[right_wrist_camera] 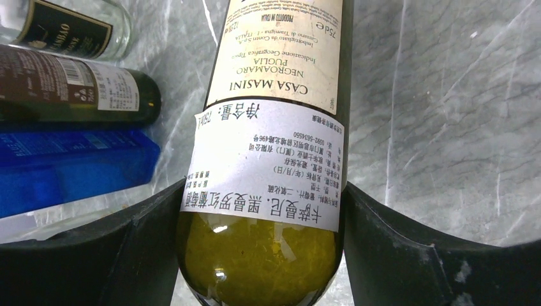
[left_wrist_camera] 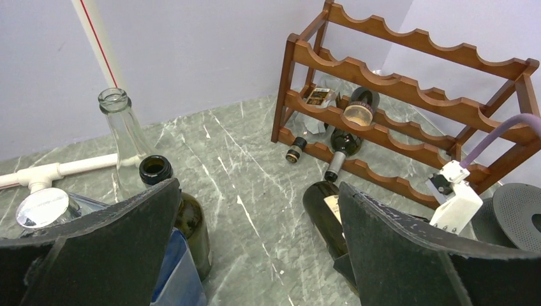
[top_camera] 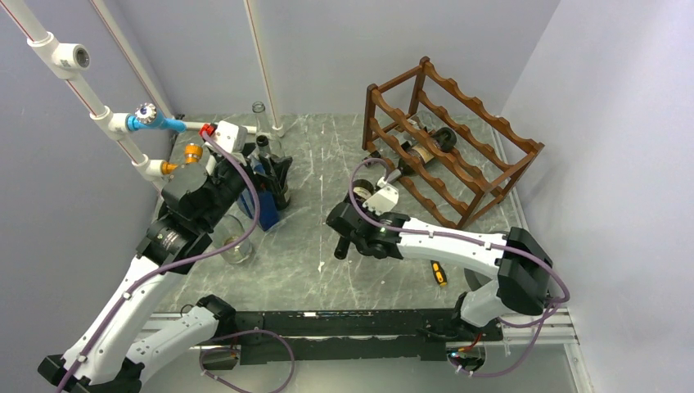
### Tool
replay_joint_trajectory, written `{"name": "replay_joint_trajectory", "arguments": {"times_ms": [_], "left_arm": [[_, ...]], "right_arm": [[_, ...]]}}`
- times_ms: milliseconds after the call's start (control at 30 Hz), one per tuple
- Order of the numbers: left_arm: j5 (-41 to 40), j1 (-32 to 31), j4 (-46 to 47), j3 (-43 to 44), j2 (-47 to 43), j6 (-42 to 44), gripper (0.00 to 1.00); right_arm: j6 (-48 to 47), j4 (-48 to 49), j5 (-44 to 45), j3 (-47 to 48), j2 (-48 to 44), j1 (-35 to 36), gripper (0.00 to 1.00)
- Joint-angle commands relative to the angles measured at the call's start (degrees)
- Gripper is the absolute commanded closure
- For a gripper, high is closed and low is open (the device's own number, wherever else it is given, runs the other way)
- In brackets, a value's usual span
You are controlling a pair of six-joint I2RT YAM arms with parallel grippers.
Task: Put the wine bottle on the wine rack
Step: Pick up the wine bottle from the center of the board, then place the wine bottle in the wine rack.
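Observation:
The wine bottle [right_wrist_camera: 274, 95], dark green with a white label, lies between my right gripper's [right_wrist_camera: 265, 191] fingers. Both pads press its sides, so the gripper is shut on it. The left wrist view shows the same bottle [left_wrist_camera: 322, 207] low over the marble table, just in front of the wine rack [left_wrist_camera: 408, 83]. The rack [top_camera: 458, 139] is reddish-brown wood with wavy rails and stands at the back right. My right gripper [top_camera: 356, 236] is in front of its left end. My left gripper [left_wrist_camera: 258, 185] stands wide open and empty, above the standing bottles at the left [top_camera: 274, 176].
Bottles [left_wrist_camera: 357, 108] lie in the rack's lower tiers. A clear glass bottle [left_wrist_camera: 124, 127], a dark bottle [left_wrist_camera: 159, 172] and a blue box [left_wrist_camera: 178, 274] stand under my left gripper. A glass jar [top_camera: 236, 246], an orange-handled tool [top_camera: 439, 274] and a white pipe frame [top_camera: 98, 106] are nearby.

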Motion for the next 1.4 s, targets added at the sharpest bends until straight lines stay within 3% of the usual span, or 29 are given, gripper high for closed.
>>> {"name": "replay_joint_trajectory", "arguments": {"times_ms": [0, 133, 333, 1367], "left_arm": [[-0.46, -0.17, 2.44, 0.28, -0.62, 0.54, 0.01], [-0.45, -0.15, 2.41, 0.29, -0.94, 0.5, 0.01], [-0.71, -0.51, 2.43, 0.11, -1.43, 0.5, 0.01], [-1.78, -4.13, 1.58, 0.43, -0.73, 0.67, 0.01]], "right_arm": [[2.82, -5.54, 10.91, 8.06, 0.13, 1.76, 1.0], [9.39, -16.51, 14.45, 12.72, 2.27, 2.51, 1.0], [15.49, -25.22, 16.2, 15.5, 5.37, 2.52, 1.0], [20.12, -34.61, 24.88, 13.44, 9.64, -3.28, 1.0]]}}
